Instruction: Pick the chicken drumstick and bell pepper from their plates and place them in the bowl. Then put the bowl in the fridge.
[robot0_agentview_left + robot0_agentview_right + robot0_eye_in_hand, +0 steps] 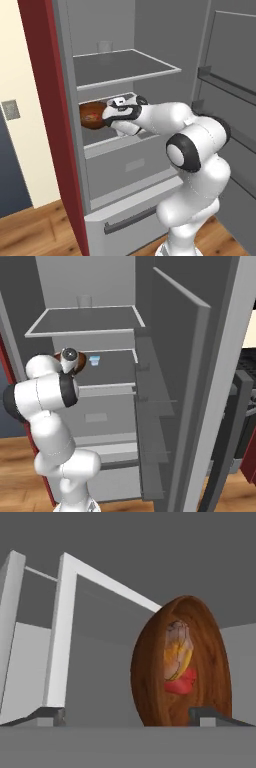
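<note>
bowl [155,677] holds one drumstick [177,652], one pepper [181,682]; tool [127,714] spread.

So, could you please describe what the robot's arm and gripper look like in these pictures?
The arm is built of glossy white, rounded segments with dark grey to black bands at the joints. Its hand is white with a dark patch on top, ending in the gripper, which has two small dark grey fingertips. No cables are visible.
</note>
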